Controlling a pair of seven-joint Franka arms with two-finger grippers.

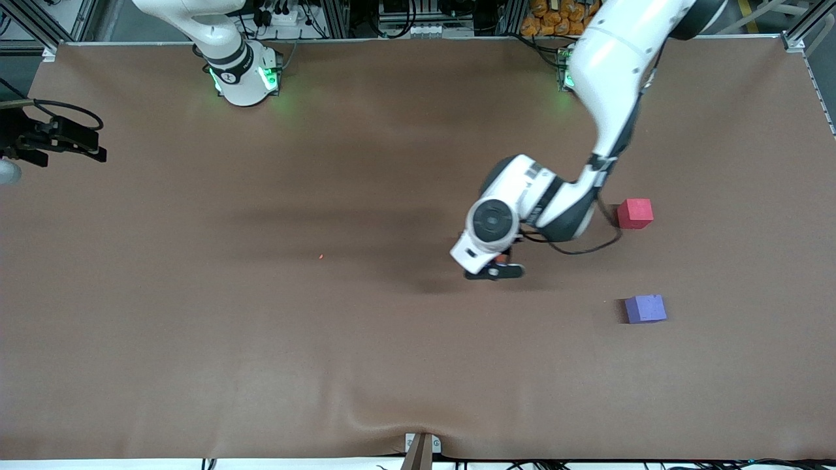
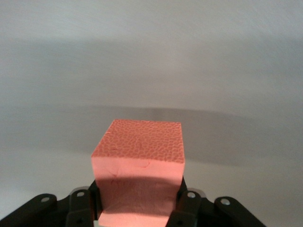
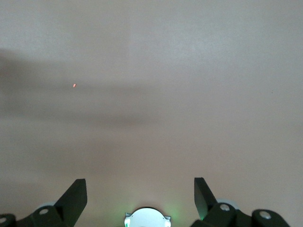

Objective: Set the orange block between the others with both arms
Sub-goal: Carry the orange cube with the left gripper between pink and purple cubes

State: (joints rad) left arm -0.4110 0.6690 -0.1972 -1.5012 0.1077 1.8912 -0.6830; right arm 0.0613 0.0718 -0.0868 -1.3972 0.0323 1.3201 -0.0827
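Right gripper (image 3: 140, 198) parked at the table (image 1: 196, 339) edge at the right arm's end, fingers spread wide, waiting. Tiny orange speck (image 1: 321, 256) alone mid-table. Left gripper (image 2: 137, 208) clenched on the orange block (image 2: 138, 170), down at the cloth. Red cube (image 1: 635, 213) and purple cube (image 1: 645, 309) well apart from the block, toward the left arm's end, open gap between them, nothing blocking.

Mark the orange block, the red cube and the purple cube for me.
orange block (image 2: 139, 142): left wrist view, textured top face, between the fingers.
red cube (image 1: 635, 211): front view, top face.
purple cube (image 1: 645, 307): front view, top face.
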